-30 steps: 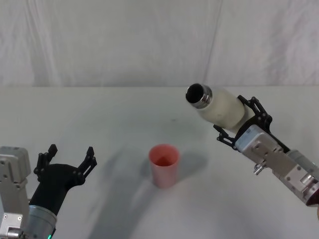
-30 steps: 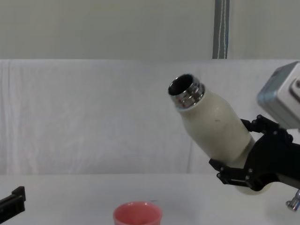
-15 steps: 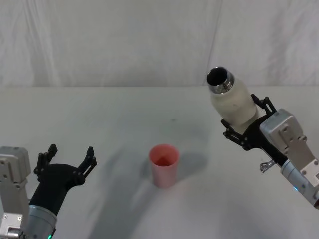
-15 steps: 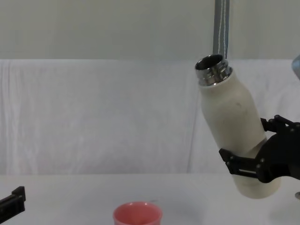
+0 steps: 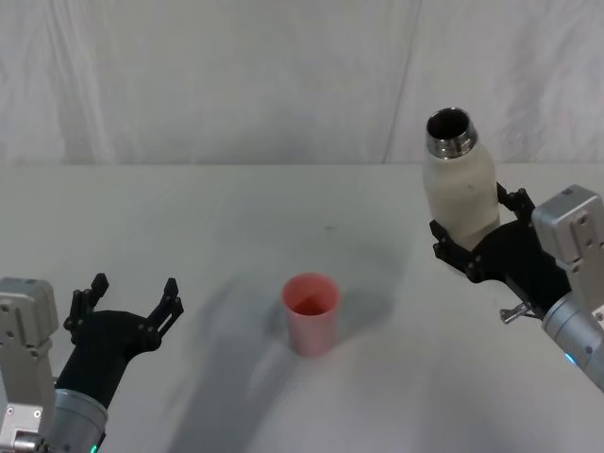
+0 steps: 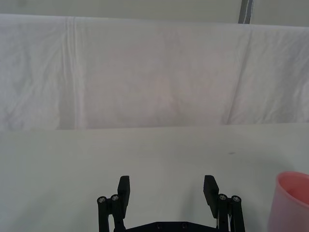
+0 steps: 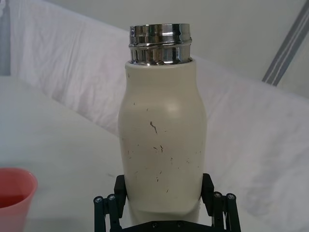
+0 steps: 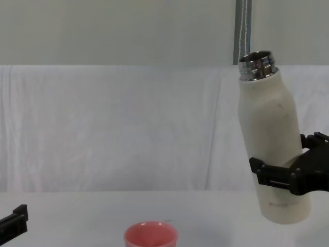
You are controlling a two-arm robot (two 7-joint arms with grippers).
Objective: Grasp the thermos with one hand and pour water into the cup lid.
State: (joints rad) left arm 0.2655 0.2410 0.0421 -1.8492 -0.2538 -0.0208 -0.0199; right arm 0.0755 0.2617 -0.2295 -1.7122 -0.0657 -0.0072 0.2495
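Observation:
The cream-white speckled thermos (image 5: 461, 187) (image 8: 272, 144) (image 7: 161, 140) stands nearly upright in the air at the right, its open steel neck up. My right gripper (image 5: 483, 241) (image 8: 289, 175) (image 7: 163, 205) is shut on its lower body. The salmon-pink cup lid (image 5: 310, 312) (image 8: 151, 235) (image 6: 294, 193) (image 7: 12, 193) stands upright on the table's middle, well left of the thermos, with a little liquid showing inside. My left gripper (image 5: 129, 304) (image 6: 167, 191) rests low at the near left, open and holding nothing.
A white cloth covers the table (image 5: 236, 217) and hangs as a backdrop behind it. A grey metal pole (image 8: 242, 28) rises behind the thermos. Bare tabletop lies all around the cup lid.
My right gripper has swung the thermos from a tilt toward the cup lid back to nearly upright, moving it right and away from the cup lid. The left arm stayed still.

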